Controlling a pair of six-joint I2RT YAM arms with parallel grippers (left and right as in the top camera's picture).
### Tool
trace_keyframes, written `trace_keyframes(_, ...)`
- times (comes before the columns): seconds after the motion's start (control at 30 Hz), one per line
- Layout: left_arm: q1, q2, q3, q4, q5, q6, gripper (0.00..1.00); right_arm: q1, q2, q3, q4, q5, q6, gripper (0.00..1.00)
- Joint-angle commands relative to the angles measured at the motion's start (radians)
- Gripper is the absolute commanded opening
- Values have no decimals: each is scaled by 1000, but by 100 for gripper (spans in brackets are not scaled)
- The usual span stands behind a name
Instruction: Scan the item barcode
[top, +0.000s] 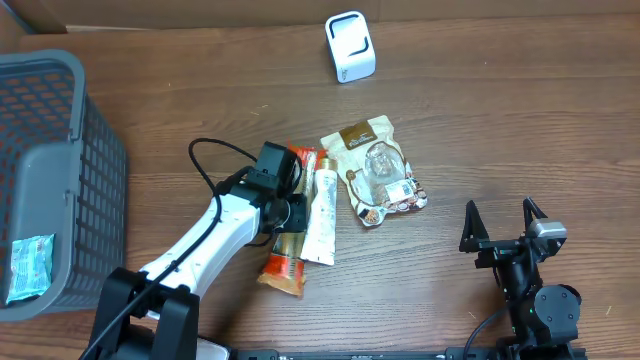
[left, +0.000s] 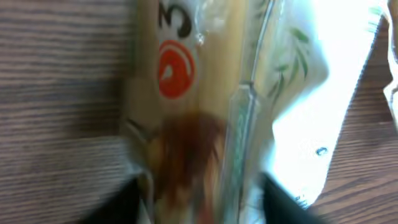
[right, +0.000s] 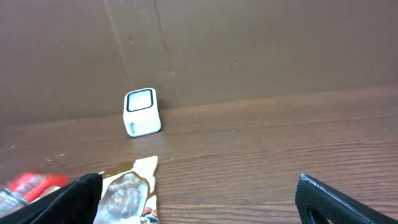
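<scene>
A long orange-red snack packet lies on the wooden table beside a white tube. My left gripper is down over the packet's middle. In the left wrist view the image is blurred: the packet, with an orange circle on it, fills the space in front of my left gripper. The dark fingers stand apart on either side of it, open. The white barcode scanner stands at the far edge and shows in the right wrist view as the scanner. My right gripper rests wide open and holds nothing.
A printed bag with a clear window lies right of the tube, and shows in the right wrist view as the bag. A grey mesh basket at the left edge holds a blue packet. A cardboard wall backs the table.
</scene>
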Motion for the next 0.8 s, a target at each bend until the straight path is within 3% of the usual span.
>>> trace_keyframes(0.0, -3, -26, 8, 5, 9, -21, 100, 4, -8, -11, 3, -5, -1, 100)
trace_keyframes(0.23, 9, -50, 102, -42, -14, -10, 100, 4, -8, -11, 3, -5, -1, 100)
trace_keyframes(0.5, 101, -144, 595, -361, -106, 105, 100, 4, -8, -11, 3, -5, -1, 100)
trace_keyframes(0.67, 268, -166, 946, -577, -66, 138, 100, 4, -8, -11, 3, -5, -1, 100)
trace_keyframes(0.77, 438, -176, 1098, -681, -79, 137, 100, 4, -8, -11, 3, -5, -1, 100)
